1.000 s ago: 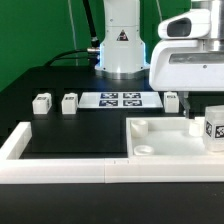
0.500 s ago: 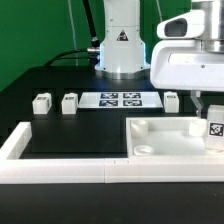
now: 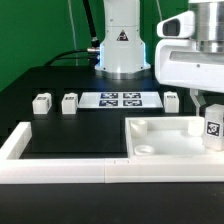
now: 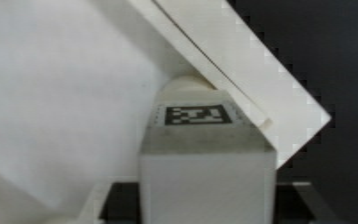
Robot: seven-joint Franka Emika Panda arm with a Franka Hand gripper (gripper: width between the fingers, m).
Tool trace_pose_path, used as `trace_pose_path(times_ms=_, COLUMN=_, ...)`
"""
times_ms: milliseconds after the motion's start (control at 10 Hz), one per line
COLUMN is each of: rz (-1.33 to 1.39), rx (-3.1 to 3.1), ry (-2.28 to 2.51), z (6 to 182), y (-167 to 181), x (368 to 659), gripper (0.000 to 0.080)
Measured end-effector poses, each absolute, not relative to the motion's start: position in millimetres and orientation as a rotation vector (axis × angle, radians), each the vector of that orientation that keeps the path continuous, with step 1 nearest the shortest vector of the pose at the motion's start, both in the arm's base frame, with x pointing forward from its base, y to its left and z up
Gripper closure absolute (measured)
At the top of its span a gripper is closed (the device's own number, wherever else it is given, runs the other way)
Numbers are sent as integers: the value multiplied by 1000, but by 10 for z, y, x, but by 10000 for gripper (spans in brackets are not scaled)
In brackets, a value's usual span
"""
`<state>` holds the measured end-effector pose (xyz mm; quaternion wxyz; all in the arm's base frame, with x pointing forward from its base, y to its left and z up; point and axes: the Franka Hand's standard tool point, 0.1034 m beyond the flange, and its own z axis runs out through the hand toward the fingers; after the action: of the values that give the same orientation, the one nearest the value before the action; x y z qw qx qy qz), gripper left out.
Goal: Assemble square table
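White, smooth plastic leg block, boxy and tagged, is clamped by the gripper.

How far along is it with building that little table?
Early on. One leg is being screwed into a corner; the tabletop lies with its visible socket empty. In hand: the claw grips one leg block by its sides. Three leg blocks wait beside the marker board, unfitted.

arm column white, round, glossy | black triangle mark on front | black cables at column's 10 o'clock | wrist housing boxy, pale grey-white
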<state>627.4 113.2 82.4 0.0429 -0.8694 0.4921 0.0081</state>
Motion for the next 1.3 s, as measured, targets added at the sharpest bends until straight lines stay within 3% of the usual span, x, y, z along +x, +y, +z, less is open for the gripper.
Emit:
trace_pose_path(times_ms=400, rz=99, rx=-2216, ry=2044, z=780, y=1119, x=6298, gripper=508)
trace_pose_path(times_ms=700, rz=64, rx=-2352, ry=1893, z=770, y=1123, x=6307, gripper=496)
trace_pose_path(times_ms=800, rz=6, rx=-2501, ry=1704, z=757, y=1158, x=6329, gripper=298)
trace_pose_path(times_ms=900, rz=-30, rx=-2644, ry=1507, z=738, y=1200, x=6326, gripper=298)
trace_pose_path(times_ms=1000, rz=-47, rx=-2775, ry=1277, z=732, y=1225, x=6317, gripper=182)
trace_pose_path(times_ms=1300, rz=-68, rx=-2915, ry=955, z=735, y=1190, x=6324, gripper=151)
